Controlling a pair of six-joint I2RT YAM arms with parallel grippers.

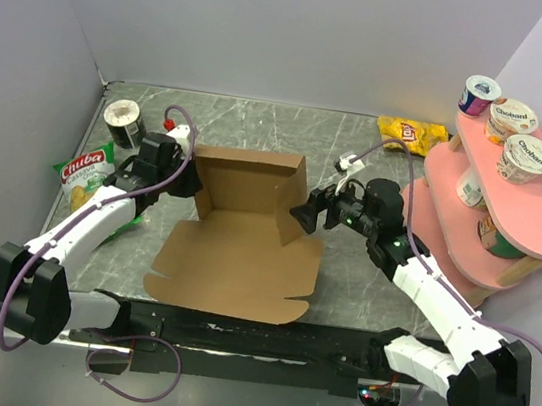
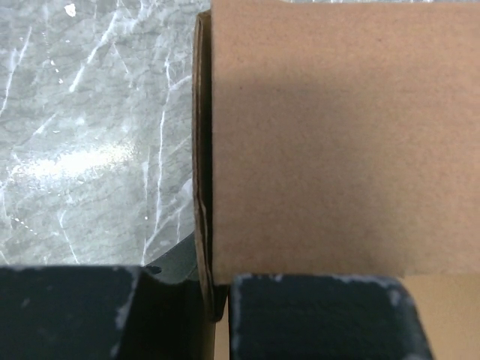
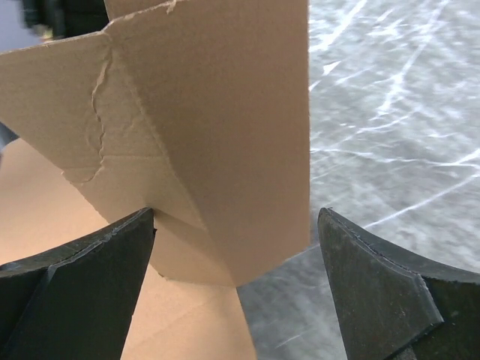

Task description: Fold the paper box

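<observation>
Top view has box [image 1: 244, 250] mid-bench [image 1: 262, 126], half-raised: looks light, thin, stiff across panels but tear-prone at creases, so grip walls near folds; left pincer [image 1: 193, 184] clamped on its left wall, right pincer [image 1: 305, 213] open astride right flap.

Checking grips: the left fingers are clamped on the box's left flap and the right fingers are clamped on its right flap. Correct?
No: the right wrist view shows the right fingers open around the right flap of the paper box, not clamped. The left fingers are clamped on its left flap.
</observation>
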